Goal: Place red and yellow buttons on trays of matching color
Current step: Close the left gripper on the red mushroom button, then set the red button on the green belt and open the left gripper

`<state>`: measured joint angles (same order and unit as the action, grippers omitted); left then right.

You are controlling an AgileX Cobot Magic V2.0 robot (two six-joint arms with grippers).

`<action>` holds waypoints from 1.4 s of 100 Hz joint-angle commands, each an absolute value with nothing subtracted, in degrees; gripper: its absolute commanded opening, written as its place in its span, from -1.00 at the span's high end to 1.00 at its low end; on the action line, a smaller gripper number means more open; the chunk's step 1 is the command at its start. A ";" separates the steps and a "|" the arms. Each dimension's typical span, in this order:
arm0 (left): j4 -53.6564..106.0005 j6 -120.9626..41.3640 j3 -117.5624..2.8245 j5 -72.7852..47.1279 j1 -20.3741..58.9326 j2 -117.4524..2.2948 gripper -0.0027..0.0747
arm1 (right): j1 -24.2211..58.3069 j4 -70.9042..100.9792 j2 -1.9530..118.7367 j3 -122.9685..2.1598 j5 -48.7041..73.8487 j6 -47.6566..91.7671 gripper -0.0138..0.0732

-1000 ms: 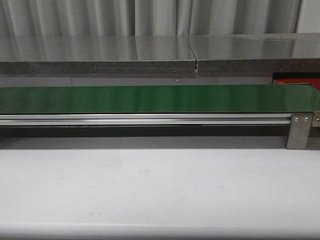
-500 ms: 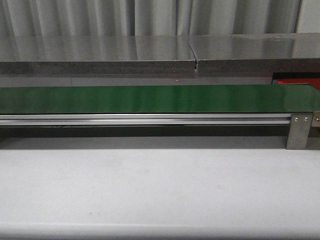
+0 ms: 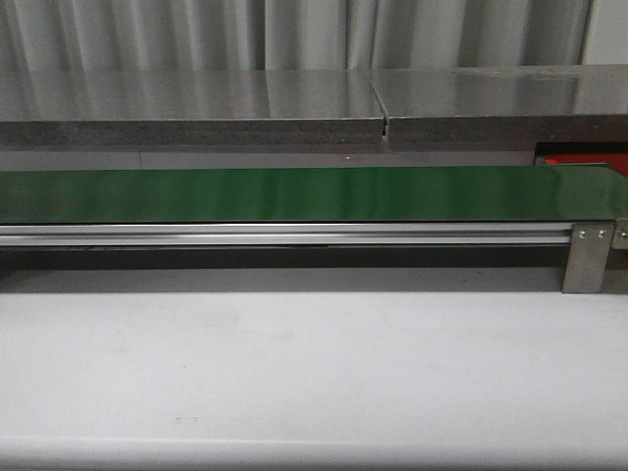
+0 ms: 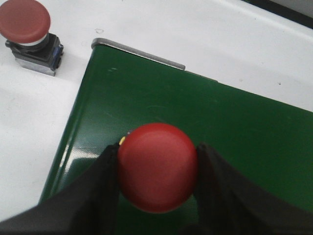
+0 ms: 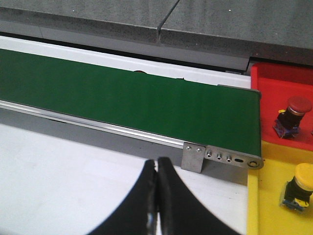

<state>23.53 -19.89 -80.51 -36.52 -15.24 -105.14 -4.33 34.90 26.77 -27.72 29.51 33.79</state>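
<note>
So the left hand (image 4: 156, 169) has its two dark fingers (image 4: 105, 171) clamped either side of a red button (image 4: 157, 166), right over the corner end of the green belt (image 4: 220, 127). Can't tell if the button sits on the belt or is already lifted a hair. Just off that corner, a second red button (image 4: 27, 27) with a grey base sits on the white counter (image 4: 29, 122).

The right hand (image 5: 157, 196) is pinched fully together with nothing in it, hanging over the counter near the belt's other end. Past the metal bracket (image 5: 193, 156) there's the red tray (image 5: 274, 83) with one red button (image 5: 293, 115) in it, and the yellow tray (image 5: 264, 196) with a yellow button (image 5: 301, 183).

As for what changed: the left hand has moved down and across a little. The front view looks the same across the last second, belt bare, no arm in it. My read is one of each colour is sorted, and the gripped red one needs to reach the red tray, way down the far end.
</note>
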 commanded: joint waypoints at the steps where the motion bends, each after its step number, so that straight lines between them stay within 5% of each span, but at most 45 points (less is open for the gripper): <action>1: 24.86 -20.03 -82.01 -34.54 -14.91 -102.07 0.26 | -4.39 36.29 26.91 -29.18 26.15 34.29 0.95; 15: 24.86 -20.12 -82.01 -34.76 -14.91 -102.07 -0.40 | -4.39 36.29 26.91 -29.18 26.15 34.29 0.95; 25: 25.02 -20.12 -82.13 -35.12 -14.91 -102.07 -0.61 | -4.39 36.29 26.91 -29.18 26.15 34.29 0.95; 70: 24.95 -20.12 -89.23 -37.47 -15.77 -98.90 -0.62 | -4.39 36.29 26.91 -29.18 26.15 34.29 0.95; 140: 20.27 -20.12 -90.04 -34.64 -27.32 -107.18 -0.62 | -4.39 36.29 26.91 -29.18 26.15 34.29 0.95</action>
